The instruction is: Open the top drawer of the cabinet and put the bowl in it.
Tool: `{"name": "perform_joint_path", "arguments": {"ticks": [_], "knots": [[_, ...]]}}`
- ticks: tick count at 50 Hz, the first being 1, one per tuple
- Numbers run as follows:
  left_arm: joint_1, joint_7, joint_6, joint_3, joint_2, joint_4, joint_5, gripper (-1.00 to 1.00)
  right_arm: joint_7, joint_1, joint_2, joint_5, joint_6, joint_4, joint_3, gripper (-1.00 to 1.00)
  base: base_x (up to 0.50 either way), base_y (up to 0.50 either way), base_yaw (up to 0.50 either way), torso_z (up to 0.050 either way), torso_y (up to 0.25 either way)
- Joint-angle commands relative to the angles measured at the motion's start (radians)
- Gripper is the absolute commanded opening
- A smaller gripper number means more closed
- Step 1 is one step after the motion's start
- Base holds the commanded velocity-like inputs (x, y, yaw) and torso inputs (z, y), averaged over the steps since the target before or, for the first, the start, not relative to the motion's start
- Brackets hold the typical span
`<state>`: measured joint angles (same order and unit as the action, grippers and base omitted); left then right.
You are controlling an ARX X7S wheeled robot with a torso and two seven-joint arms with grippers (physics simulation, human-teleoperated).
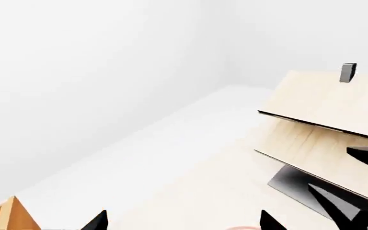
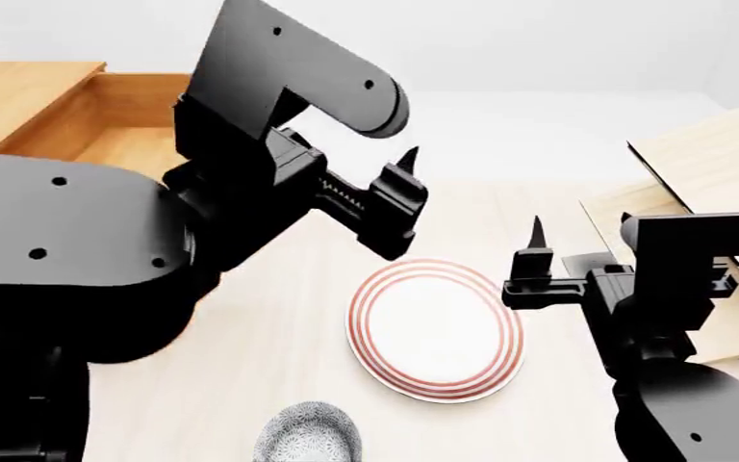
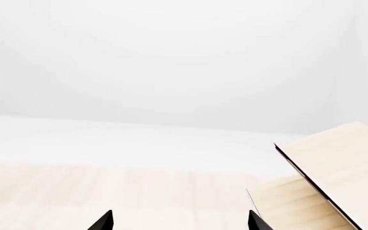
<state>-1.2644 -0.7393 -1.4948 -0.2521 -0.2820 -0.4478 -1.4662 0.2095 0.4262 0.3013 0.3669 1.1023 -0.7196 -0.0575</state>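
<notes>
**Bowl on the table, drawer open**

Nearest me, the bowl (image 2: pixel 308 435) sat on the table (image 2: pixel 267 327). Beyond it, the plate (image 2: pixel 437 327). Both grippers, left (image 2: pixel 395 207) and right (image 2: pixel 533 260), hovered spread wide, empty. Farthest back, the drawer (image 2: pixel 100 120) stood pulled out.

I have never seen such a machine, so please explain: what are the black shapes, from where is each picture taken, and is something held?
The black shapes are a robot's two arms. The head view looks down from its head: the left gripper and right gripper hang open and empty above a pale table. On it lie a red-ringed plate and, at the near edge, the speckled bowl. Behind the left arm, the top drawer of the cabinet is open. The other two pictures come from cameras near each gripper; both show a pale wooden rack.
</notes>
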Motion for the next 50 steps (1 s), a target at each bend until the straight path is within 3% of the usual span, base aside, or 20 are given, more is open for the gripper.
{"name": "perform_joint_path", "arguments": {"ticks": [1,13,23,31,50], "knots": [[0.173,-0.108,0.064,0.023,-0.018,-0.225,-0.219,1.00,0.005,-0.001,0.002,0.003,-0.005,0.002,0.000,1.00,0.00,0.00,0.00,0.000,0.000],[0.352,-0.020,0.075,0.004,-0.041,-0.317,-0.155,1.00,0.010,-0.005,0.008,0.004,-0.009,0.003,0.001,1.00,0.00,0.00,0.00,0.000,0.000],[0.532,0.189,0.113,-0.016,-0.102,-0.342,0.052,1.00,0.013,-0.010,0.010,0.003,-0.020,0.011,0.007,1.00,0.00,0.00,0.00,0.000,0.000],[0.638,0.287,0.174,-0.015,-0.171,-0.322,0.159,1.00,0.018,-0.014,0.012,0.002,-0.023,0.015,0.014,1.00,0.00,0.00,0.00,0.000,0.000],[0.826,0.406,0.294,0.005,-0.280,-0.261,0.286,1.00,0.026,-0.015,0.012,0.004,-0.033,0.026,0.026,1.00,0.00,0.00,0.00,0.000,0.000]]}}
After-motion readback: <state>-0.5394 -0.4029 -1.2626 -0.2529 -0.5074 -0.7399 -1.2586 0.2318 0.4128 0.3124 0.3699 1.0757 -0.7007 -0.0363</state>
